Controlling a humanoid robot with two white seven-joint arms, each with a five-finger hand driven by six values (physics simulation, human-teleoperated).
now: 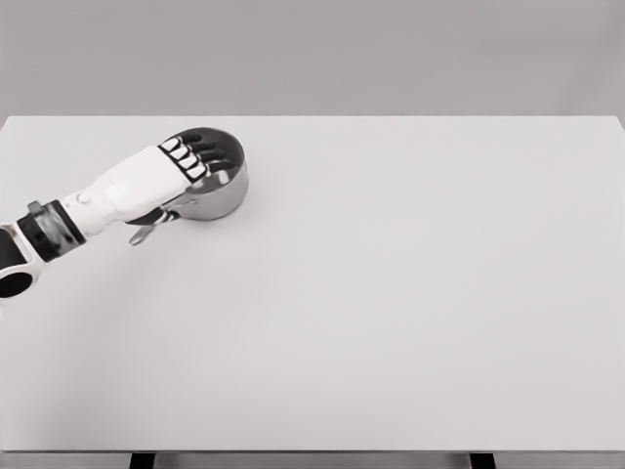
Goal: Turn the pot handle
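A small steel pot with a dark inside stands on the white table at the far left. Its short handle points toward the lower left and is mostly hidden under my forearm. My left hand lies over the pot's near-left rim. The fingers curl down into the pot, and the thumb sits below against the outer wall near the handle's root. The hand does not grip the pot at its rim. My right arm does not show.
The white tabletop stretches right and toward me from the pot. Its far edge runs just behind the pot, and its left edge is close to my left forearm.
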